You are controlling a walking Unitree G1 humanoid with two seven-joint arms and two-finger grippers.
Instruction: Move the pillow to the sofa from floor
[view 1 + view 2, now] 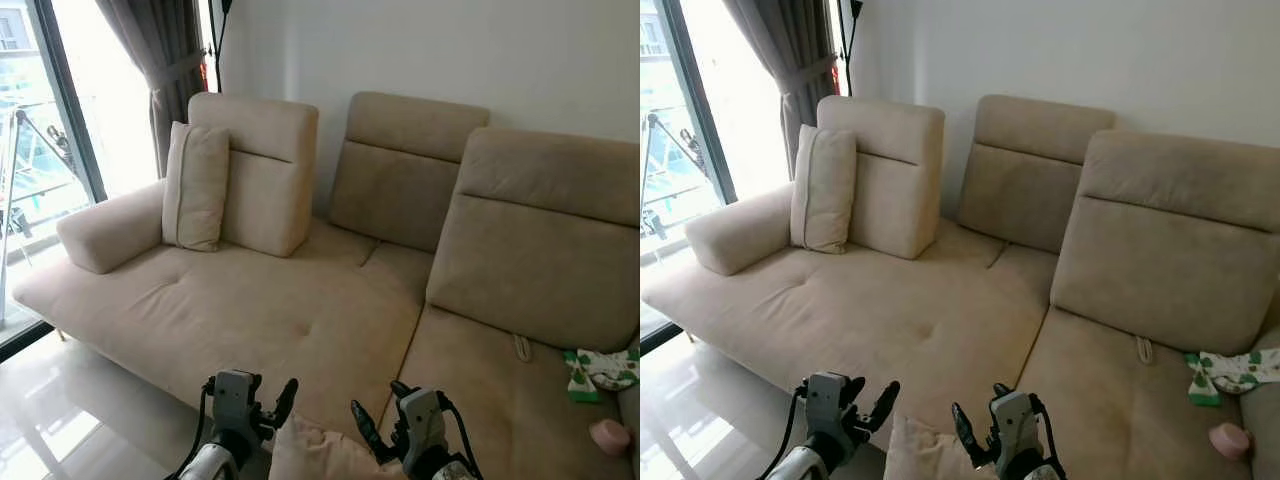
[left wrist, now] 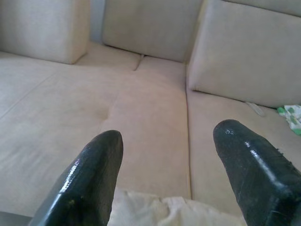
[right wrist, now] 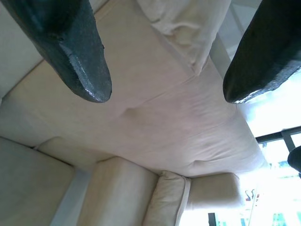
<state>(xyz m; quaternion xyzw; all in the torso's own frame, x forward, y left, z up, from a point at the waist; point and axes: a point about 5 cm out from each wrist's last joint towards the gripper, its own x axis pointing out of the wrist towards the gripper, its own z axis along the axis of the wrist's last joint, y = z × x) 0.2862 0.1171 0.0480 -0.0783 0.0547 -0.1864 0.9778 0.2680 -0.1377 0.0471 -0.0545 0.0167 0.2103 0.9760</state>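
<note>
Both silver arms are reaching forward side by side, low in the head views. The left black two-fingered tool [image 1: 270, 405] and the right black two-fingered tool [image 1: 375, 415] are holding their fingers spread apart.

pillows: 2 [image 1: 196, 186] [image 1: 315, 452] | grippers: 2 [image 1: 287, 398] [image 1: 366, 422] | sofa backrests: 3 [image 1: 265, 170] [image 1: 405, 165] [image 1: 545, 235] | sofa: 1 [image 1: 300, 310]

No text, label, brand or number can be read anywhere here

Beige sofa [image 1: 300, 310], cream pillow [image 1: 310, 450], green-patterned cloth [image 1: 600, 372]
</note>
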